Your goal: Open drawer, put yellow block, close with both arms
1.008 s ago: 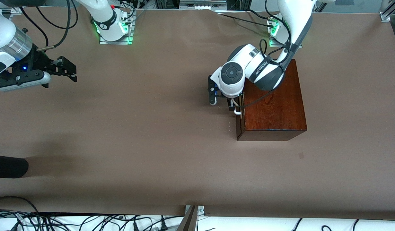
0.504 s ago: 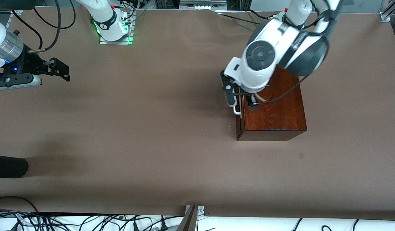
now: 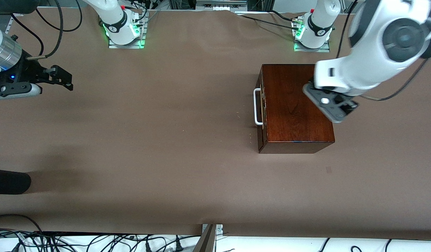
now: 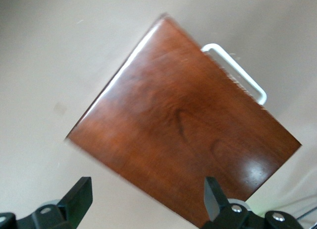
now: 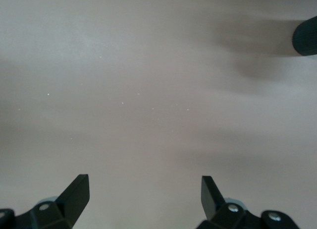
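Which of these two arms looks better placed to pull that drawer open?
The left arm, probably. Its open tool hangs over the wooden box, on the far side from the drawer's white handle. The right arm's open tool waits over bare table at its own end.

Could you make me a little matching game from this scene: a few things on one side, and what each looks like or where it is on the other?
Things:
1. handle
2. wooden box
3. left pincer
4. right pincer

Descriptions:
A. glossy dark reddish-brown
B. open, over bare table at the right arm's end
C. white U-shaped bar
D. open, up in the air over the box

Pairs: 1-C, 2-A, 3-D, 4-B
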Robot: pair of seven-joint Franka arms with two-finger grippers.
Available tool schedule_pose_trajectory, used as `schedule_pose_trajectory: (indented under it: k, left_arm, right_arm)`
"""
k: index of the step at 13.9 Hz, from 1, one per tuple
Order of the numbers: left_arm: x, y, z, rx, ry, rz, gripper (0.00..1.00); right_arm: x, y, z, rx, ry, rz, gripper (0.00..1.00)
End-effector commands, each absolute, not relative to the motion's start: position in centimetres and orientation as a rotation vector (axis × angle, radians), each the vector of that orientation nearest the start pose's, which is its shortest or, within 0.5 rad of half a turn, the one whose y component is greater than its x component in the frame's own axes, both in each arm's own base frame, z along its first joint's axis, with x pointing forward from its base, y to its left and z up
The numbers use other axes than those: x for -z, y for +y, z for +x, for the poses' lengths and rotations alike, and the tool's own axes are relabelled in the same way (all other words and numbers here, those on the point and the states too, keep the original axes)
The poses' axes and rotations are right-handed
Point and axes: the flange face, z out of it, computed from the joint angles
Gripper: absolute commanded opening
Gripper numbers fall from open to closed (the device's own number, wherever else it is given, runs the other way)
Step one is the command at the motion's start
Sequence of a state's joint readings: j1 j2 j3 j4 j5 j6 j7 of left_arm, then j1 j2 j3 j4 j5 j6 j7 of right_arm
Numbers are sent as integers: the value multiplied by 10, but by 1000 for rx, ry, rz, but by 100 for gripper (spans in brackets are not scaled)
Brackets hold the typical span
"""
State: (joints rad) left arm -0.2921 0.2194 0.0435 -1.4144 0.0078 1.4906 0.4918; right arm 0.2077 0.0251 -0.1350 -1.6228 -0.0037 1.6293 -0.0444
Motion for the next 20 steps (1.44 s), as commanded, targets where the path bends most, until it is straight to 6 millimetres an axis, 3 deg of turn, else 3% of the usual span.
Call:
schedule_pose_trajectory:
  k: [1, 3, 4, 6, 8, 10, 13, 20]
  left_arm:
    - [-589, -84, 560, -112, 628, -3069, 100]
    - [-587, -70, 553, -111, 308, -3105, 100]
    - [-590, -64, 550, -101, 256, -3060, 100]
    - [-595, -31, 542, -76, 180, -3055, 100]
    - [-590, -28, 542, -85, 174, -3055, 100]
    - [-596, -21, 541, -60, 134, -3061, 100]
    - [-599, 1, 546, 12, -60, -3143, 100]
    - [-599, 3, 548, 27, -59, -3135, 100]
  right_arm:
    - [-589, 35, 567, -19, -173, -3152, 100]
    - [-590, 37, 566, -14, -181, -3151, 100]
    - [-592, 38, 566, -7, -183, -3151, 100]
    - [-593, 41, 567, 12, -193, -3151, 100]
    - [-593, 41, 568, 12, -193, -3151, 100]
    - [-593, 41, 568, 12, -193, -3151, 100]
    - [-594, 42, 569, 32, -193, -3150, 100]
    - [-596, 43, 569, 37, -195, -3148, 100]
